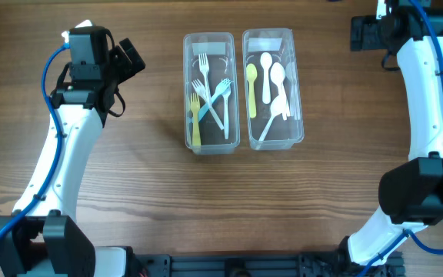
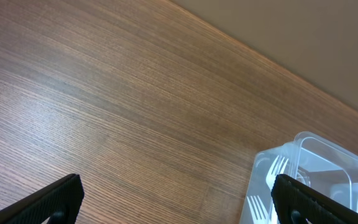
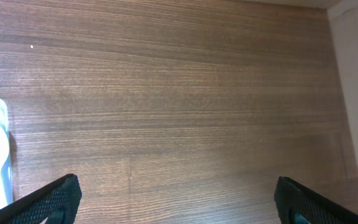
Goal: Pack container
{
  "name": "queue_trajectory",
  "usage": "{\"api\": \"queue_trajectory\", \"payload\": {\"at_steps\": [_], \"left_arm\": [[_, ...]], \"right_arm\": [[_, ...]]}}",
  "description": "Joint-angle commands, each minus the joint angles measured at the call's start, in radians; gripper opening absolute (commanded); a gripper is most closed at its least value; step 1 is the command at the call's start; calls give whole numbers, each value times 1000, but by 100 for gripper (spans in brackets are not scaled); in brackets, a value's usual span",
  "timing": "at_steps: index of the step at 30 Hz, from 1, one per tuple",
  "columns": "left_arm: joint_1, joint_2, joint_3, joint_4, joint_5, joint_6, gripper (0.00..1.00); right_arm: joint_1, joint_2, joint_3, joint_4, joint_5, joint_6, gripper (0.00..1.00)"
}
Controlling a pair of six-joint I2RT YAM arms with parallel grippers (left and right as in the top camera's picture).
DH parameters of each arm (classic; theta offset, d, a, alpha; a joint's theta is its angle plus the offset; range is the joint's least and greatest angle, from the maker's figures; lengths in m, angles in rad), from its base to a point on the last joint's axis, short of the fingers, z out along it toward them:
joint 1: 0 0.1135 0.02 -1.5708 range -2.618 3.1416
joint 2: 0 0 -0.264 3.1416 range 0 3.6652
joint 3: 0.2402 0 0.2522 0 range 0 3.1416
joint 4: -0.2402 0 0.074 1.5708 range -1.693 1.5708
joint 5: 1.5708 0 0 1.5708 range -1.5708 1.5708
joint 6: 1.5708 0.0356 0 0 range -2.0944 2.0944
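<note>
Left arm (image 1: 64, 154), right arm (image 1: 425, 85) flank fork container (image 1: 187, 92), spoon container (image 1: 298, 85); labels (image 1: 266, 43) perhaps illegible.

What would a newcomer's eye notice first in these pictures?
Two clear rectangular plastic containers stand side by side on the brown wooden table. The left clear container holds white, yellow and blue plastic forks; the right clear container holds white and yellow plastic spoons. The left end effector and right end effector are open and empty, off to either side.

My wood-grain desk (image 1: 129, 177) carries the clear fork container (image 1: 210, 92) and the clear spoon container (image 1: 272, 88), standing directly on it just beside each other, long sides parallel.
</note>
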Motion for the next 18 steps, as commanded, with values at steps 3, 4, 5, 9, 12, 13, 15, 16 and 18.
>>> {"api": "queue_trajectory", "payload": {"at_steps": [3,4,5,9,12,13,15,16,18], "left_arm": [[2,-22,21,0,13,4,100],[2,-22,21,0,13,4,100],[2,-22,21,0,13,4,100],[2,-22,21,0,13,4,100],[2,-22,21,0,13,4,100],[2,-22,21,0,13,4,100],[2,-22,21,0,13,4,100],[2,-22,21,0,13,4,100],[2,-22,21,0,13,4,100]], "right_arm": [[2,6,11,3,17,-6,100],[6,-23,11,0,17,-5,100],[17,-66,11,0,17,-5,100],[96,-278,11,1,17,-6,100],[196,-446,11,-1,32,-24,100],[215,-484,11,-1,51,-69,100],[247,-579,8,-8,-11,-107,100],[250,-629,-3,0,-74,-108,100],[250,-752,-71,73,-251,-107,100]]}}
